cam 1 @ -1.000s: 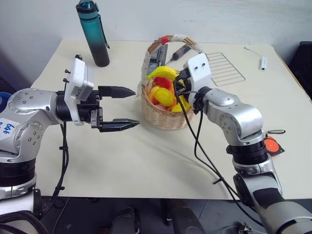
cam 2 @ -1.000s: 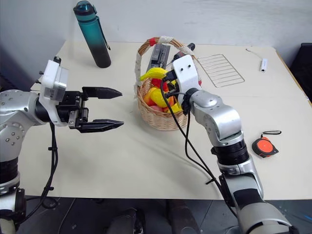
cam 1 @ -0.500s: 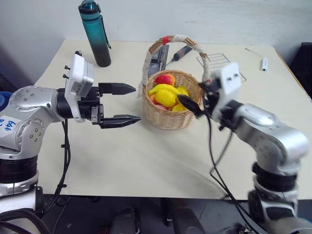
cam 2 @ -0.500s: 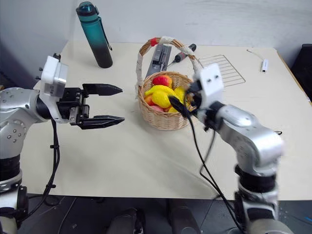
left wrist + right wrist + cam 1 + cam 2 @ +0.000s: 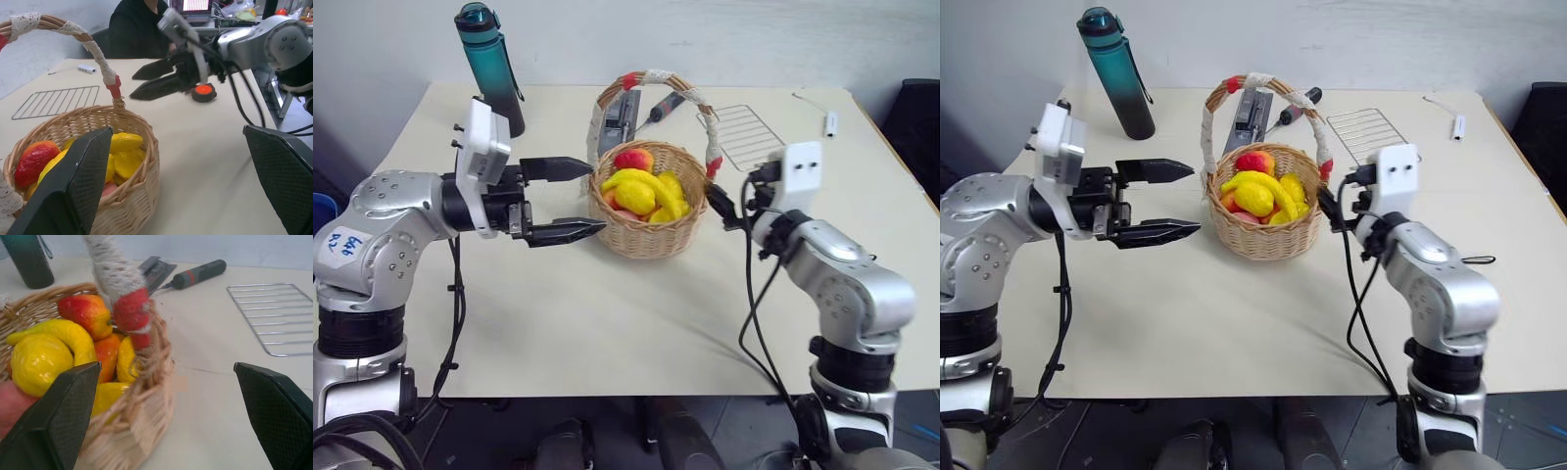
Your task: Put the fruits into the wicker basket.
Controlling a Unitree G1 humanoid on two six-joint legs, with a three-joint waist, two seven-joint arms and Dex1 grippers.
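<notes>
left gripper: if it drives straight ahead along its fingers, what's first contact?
Most likely the wicker basket. The left gripper is open and points sideways at the basket's near wall, fingertips just short of the rim. One finger may pass rim-high toward the lemon; depth is unclear.

You have the wicker basket point(image 5: 646, 220) mid-worktop point(image 5: 607, 323), the fruits point(image 5: 641, 188) piled inside it. The left claw point(image 5: 570, 199) sits just left of it, the right claw point(image 5: 720, 208) just right. Far left stands a bottle point(image 5: 489, 64); far right lies a wire grid point(image 5: 749, 135).
</notes>
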